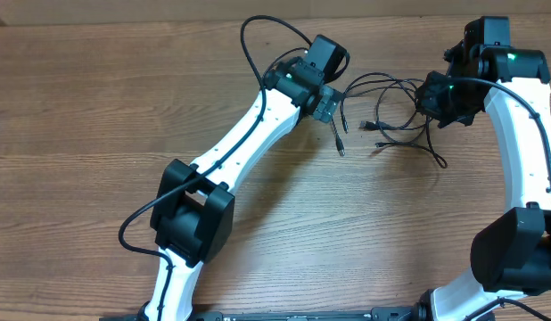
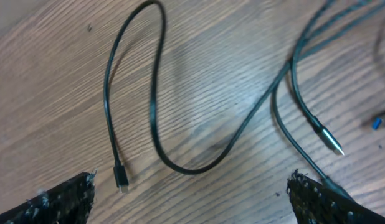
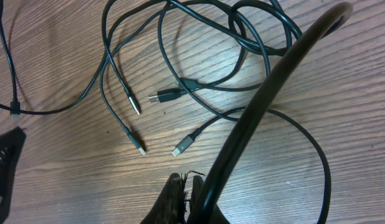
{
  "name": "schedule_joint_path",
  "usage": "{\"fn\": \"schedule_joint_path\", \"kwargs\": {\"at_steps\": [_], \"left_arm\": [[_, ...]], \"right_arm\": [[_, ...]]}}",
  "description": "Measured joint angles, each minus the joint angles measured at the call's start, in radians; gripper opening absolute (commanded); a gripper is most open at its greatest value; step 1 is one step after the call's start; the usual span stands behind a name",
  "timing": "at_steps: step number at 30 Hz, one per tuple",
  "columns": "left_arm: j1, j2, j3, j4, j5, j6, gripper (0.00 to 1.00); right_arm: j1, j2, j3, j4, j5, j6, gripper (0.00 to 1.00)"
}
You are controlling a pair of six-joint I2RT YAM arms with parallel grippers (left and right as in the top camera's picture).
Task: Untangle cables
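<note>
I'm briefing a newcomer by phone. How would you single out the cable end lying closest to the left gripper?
On the wooden table, look just ahead of the left gripper. A thin black cable snakes there in an S-bend. Its small dark plug lies alone; the neighbouring plug has a long silver tip.

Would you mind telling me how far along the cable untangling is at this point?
Little looks done. The cables lie crossed in one cluster between the arms, with their loops overlapping. A few plug ends trail clear, near the left gripper. Nothing is in hand: the left gripper and the right gripper are both open over the table. Left to do: separating every cable.
</note>
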Motion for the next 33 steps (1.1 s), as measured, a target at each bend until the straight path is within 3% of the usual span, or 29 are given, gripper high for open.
{"fn": "schedule_joint_path", "kwargs": {"at_steps": [7,9,12,14,15,24,33], "left_arm": [[0.034,0.016,0.000,0.056,0.036,-0.050,1.00],[0.040,0.043,0.000,0.073,0.045,-0.055,0.90],[0.040,0.084,0.000,0.088,0.057,-0.060,0.51],[0.040,0.102,0.000,0.093,0.061,-0.068,0.13],[0.040,0.106,0.000,0.096,0.063,-0.069,0.04],[0.040,0.109,0.000,0.099,0.051,-0.049,0.04],[0.072,0.109,0.000,-0.020,-0.168,-0.035,0.04]], "right_arm": [[0.000,0.000,0.000,-0.002,-0.030,0.000,0.04],[0.000,0.000,0.000,-0.003,-0.037,-0.001,0.04],[0.000,0.000,0.000,-0.012,-0.044,0.000,0.04],[0.000,0.000,0.000,-0.015,-0.044,0.000,0.04],[0.000,0.000,0.000,-0.016,-0.044,0.000,0.04],[0.000,0.000,0.000,-0.018,-0.044,0.000,0.04],[0.000,0.000,0.000,-0.017,0.028,-0.001,0.04]]}}
